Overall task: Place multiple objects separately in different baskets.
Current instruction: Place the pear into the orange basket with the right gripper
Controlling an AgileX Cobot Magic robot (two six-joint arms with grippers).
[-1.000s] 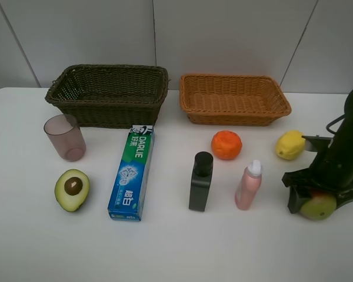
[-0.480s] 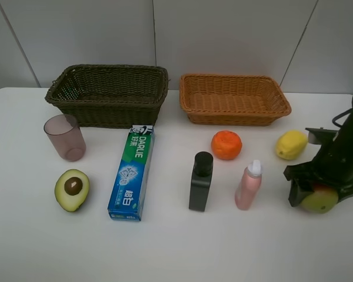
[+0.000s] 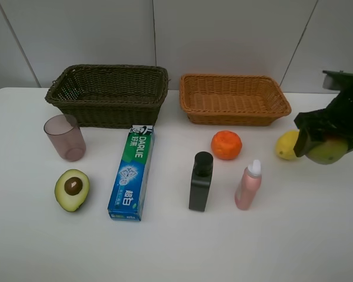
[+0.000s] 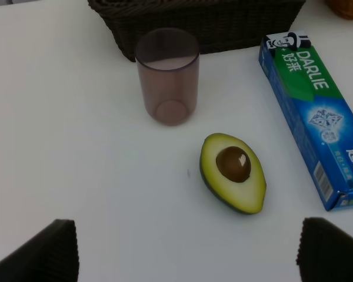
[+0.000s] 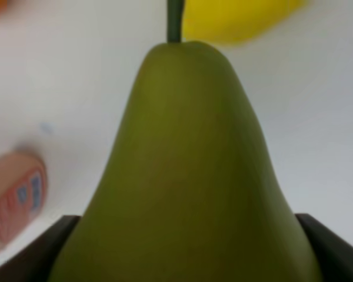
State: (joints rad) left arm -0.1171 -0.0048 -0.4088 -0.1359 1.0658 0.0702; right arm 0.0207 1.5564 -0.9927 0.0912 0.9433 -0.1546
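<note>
My right gripper (image 3: 325, 143) is shut on the green pear (image 3: 331, 151) and holds it in the air at the far right, beside the lemon (image 3: 286, 145). In the right wrist view the pear (image 5: 188, 176) fills the frame, with the lemon (image 5: 241, 20) beyond its stem. The orange (image 3: 226, 144), black bottle (image 3: 200, 182) and pink bottle (image 3: 247, 185) stand mid-table. The toothpaste box (image 3: 131, 173), avocado half (image 3: 72, 189) and mauve cup (image 3: 65, 137) lie to the left. The dark basket (image 3: 109, 88) and the orange-tan basket (image 3: 234, 97) both sit empty at the back. My left gripper (image 4: 191, 252) is open in the air short of the avocado half (image 4: 233, 172).
The white table ends at a grey wall behind the baskets. In the left wrist view the cup (image 4: 167, 75) stands just in front of the dark basket (image 4: 223, 23), and the toothpaste box (image 4: 317, 129) lies beside the avocado.
My right gripper has lifted the pear off the table and carried it up and back, to beside the lemon, toward the orange-tan basket. Nothing else has moved.
</note>
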